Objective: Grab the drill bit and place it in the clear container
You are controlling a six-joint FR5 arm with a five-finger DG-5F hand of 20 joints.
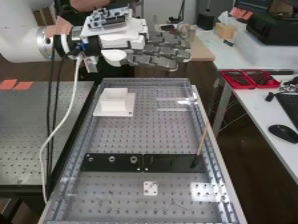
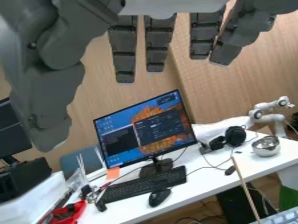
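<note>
One hand (image 1: 158, 49) near bench's far end, fingers straight, open; its base cut off in your wrist view. Nearest, one white block (image 1: 114, 100); right of it, one glassy shape (image 1: 171, 109), edges lost in glare, so you can't confirm clear container. Two black plates (image 1: 113, 166) end to end, left bearing three round fittings (image 1: 134, 160). One slender rod (image 1: 201, 140) leans over right plate; you can't tell whether it's drill bit.
</note>
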